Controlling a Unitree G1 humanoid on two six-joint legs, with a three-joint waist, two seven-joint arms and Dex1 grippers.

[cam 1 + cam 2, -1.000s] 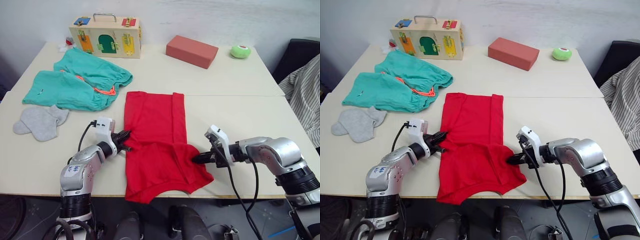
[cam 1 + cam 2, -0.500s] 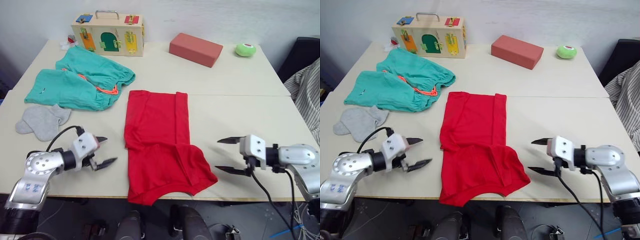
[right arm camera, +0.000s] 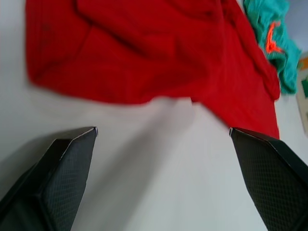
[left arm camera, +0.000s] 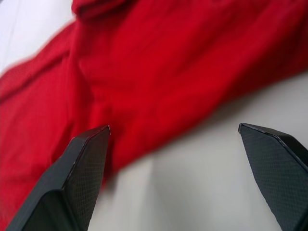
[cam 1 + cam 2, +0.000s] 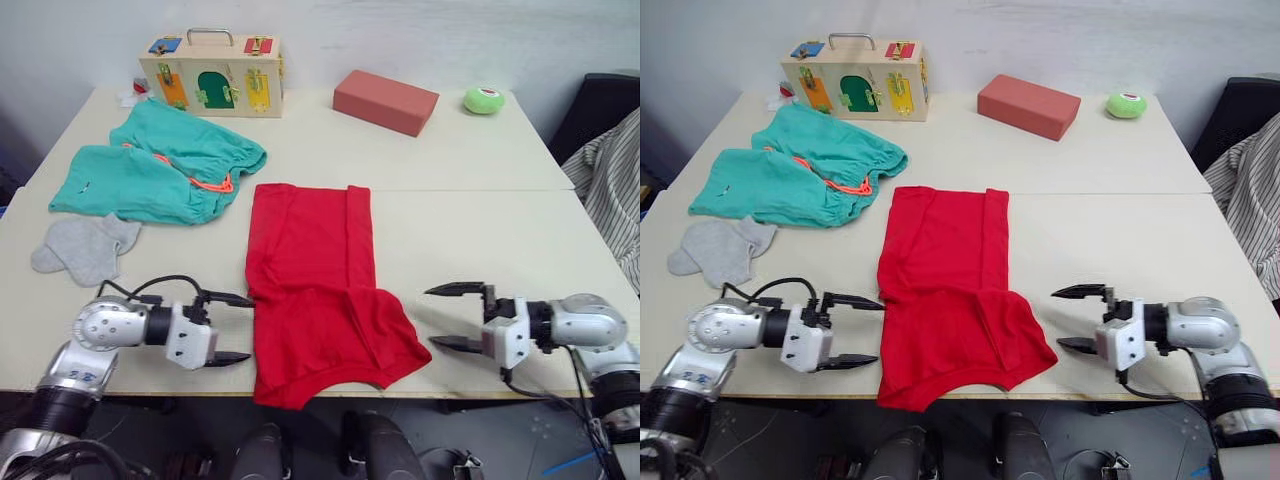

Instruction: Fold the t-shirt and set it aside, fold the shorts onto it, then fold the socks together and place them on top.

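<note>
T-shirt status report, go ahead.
Both tools open: left tool and right tool flank the t-shirt, neither touching. T-shirt partly folded, near end bunched. Shorts and socks lie apart; nothing in the way.

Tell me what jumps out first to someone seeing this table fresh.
The red t-shirt lies partly folded mid-table, its neckline at the near edge. The left gripper and right gripper flank it, both open. The teal shorts and grey socks wait at the left.

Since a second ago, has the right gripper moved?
Yes. The right gripper has let go of the t-shirt and pulled back rightward off its edge; it is now open over the bare table.
</note>
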